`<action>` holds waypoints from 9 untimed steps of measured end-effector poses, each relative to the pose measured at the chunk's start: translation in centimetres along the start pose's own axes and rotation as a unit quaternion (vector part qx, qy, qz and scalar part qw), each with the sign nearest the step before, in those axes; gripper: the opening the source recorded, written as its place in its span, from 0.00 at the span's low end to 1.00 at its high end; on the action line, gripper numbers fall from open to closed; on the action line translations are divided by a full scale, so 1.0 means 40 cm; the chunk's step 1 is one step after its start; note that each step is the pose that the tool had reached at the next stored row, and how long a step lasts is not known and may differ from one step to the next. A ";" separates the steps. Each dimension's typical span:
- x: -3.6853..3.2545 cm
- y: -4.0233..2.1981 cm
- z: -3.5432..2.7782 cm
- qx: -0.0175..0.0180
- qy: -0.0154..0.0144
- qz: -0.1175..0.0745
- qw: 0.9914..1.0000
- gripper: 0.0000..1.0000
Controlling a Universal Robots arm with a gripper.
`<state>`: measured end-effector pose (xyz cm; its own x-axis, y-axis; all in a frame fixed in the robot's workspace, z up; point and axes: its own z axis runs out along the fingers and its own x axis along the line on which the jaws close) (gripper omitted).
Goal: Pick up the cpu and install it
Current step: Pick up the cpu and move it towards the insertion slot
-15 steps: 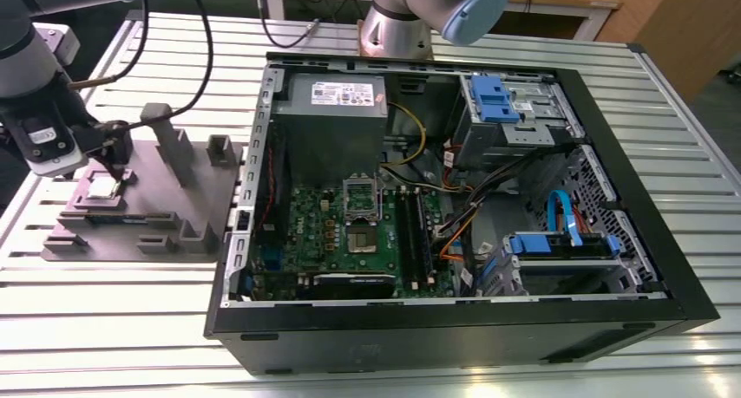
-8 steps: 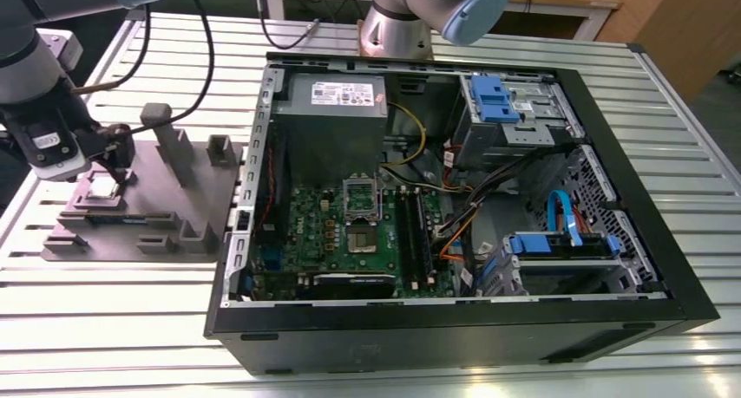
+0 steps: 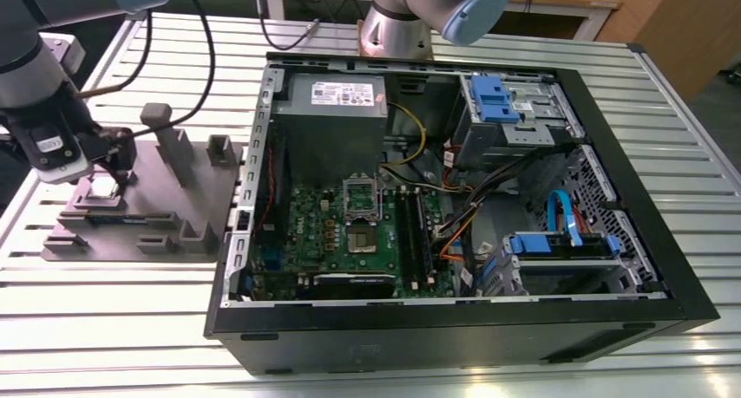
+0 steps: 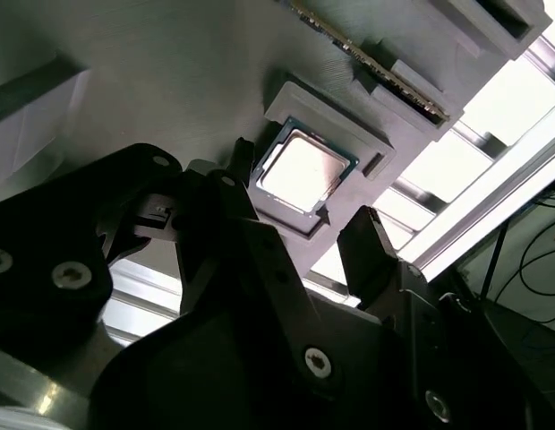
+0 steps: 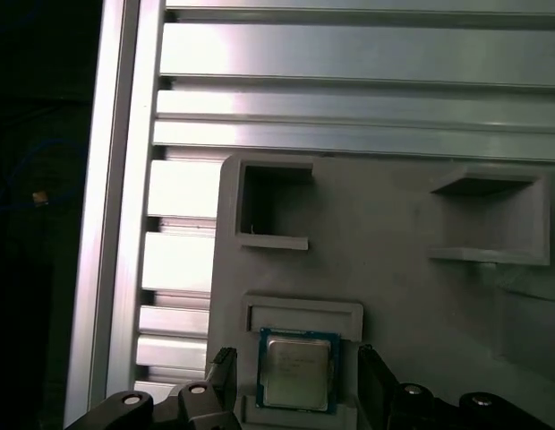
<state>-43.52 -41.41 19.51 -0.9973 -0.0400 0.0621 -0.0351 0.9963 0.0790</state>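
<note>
A robot arm's gripper (image 5: 295, 356) hung low over a grey moulded plate (image 3: 151, 220), which lay on a slatted metal table (image 3: 104, 329) at the exterior view's left. The cpu (image 5: 297, 369), a small square chip with a silvery top, lay flat in a shallow square recess in the left part of that plate. In both wrist views the two black fingers (image 5: 371, 385) were spread wide, one on each side of the chip. A gap showed between each finger and the chip's edge, and they pinched nothing. In the second wrist view a thin circuit strip (image 4: 376, 63) lay in a long slot just beside the chip's recess. The first wrist view showed two open-sided pockets (image 5: 273, 202) in the plate beyond the chip.

An open black computer case (image 3: 463, 337) lay on its side just to the right of the plate. It held a green motherboard (image 3: 330, 242) with a silver-framed socket (image 3: 363, 239) near its middle. A grey box with a white label (image 3: 336, 99) sat at the far end, with blue drive brackets (image 3: 492, 99) and loose coloured cables (image 3: 463, 220) to the right
</note>
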 end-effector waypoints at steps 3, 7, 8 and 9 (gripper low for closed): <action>-0.001 -0.001 0.006 0.000 0.000 0.000 1.000 0.65; -0.001 -0.002 0.014 0.000 -0.001 0.000 1.000 0.65; -0.001 -0.002 0.015 0.001 -0.001 0.000 1.000 0.65; -0.001 -0.003 0.016 0.001 -0.001 0.000 1.000 0.65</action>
<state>-43.51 -41.46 18.85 -0.9974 -0.0397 0.0600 -0.0350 0.9964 0.0775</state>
